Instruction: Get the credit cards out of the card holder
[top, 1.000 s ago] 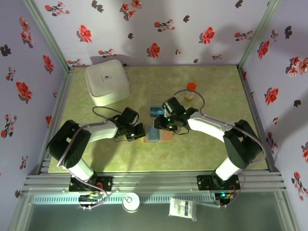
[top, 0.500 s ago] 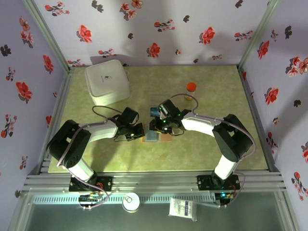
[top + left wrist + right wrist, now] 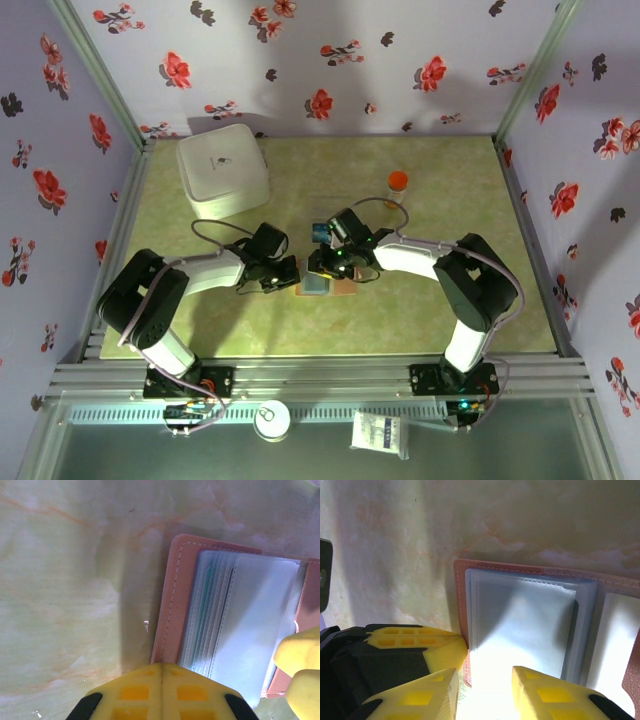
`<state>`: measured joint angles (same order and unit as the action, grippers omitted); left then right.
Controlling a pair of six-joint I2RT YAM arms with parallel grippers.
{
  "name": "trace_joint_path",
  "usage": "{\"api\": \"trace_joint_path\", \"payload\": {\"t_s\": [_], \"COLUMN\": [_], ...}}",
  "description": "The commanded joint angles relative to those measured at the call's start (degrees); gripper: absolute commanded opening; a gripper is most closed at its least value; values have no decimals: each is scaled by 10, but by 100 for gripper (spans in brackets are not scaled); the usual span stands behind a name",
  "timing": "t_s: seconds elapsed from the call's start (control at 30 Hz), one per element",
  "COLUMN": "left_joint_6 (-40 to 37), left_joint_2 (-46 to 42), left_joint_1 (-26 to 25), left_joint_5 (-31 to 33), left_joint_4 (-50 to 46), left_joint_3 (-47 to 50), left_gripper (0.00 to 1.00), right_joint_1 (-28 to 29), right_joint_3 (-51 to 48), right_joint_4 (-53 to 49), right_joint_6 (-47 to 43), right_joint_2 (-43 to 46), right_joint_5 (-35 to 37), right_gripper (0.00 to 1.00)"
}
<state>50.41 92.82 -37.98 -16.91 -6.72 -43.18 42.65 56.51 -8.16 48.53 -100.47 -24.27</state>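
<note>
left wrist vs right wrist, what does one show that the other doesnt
Left wrist: a teal card edge-on among the fanned clear sleeves, and the left gripper, fingers together, at the holder's near edge.
Right wrist: the right gripper open over a blank top sleeve, no card colour visible there.
Both: the open card holder lying flat on the green table.

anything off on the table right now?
Nothing stands out. The card holder lies open and flat, its clear sleeves fanned but intact. A blue card lies flat just beyond it. The bottle stands upright, with nothing spilled.
</note>
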Motion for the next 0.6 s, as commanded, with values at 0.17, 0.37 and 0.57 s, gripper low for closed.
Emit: {"api": "trace_joint_path", "payload": {"t_s": [0.17, 0.37, 0.57], "left_joint_6": [-17, -17, -16], "left_joint_2": [0, -1, -1], "left_joint_1": [5, 6, 6], "left_joint_5": [10, 10, 9], "left_joint_4": [-29, -30, -30], "left_joint_3": [-10, -9, -10], "left_gripper": [0, 0, 0], "right_joint_1": [4, 4, -1], "right_joint_3": [-3, -4, -8], "right_joint_4": [-28, -51, -68], "right_joint_6": [-6, -15, -25], "right_joint_2": [-12, 2, 7], "right_joint_5": [-1, 21, 35], "right_gripper": [33, 33, 32]}}
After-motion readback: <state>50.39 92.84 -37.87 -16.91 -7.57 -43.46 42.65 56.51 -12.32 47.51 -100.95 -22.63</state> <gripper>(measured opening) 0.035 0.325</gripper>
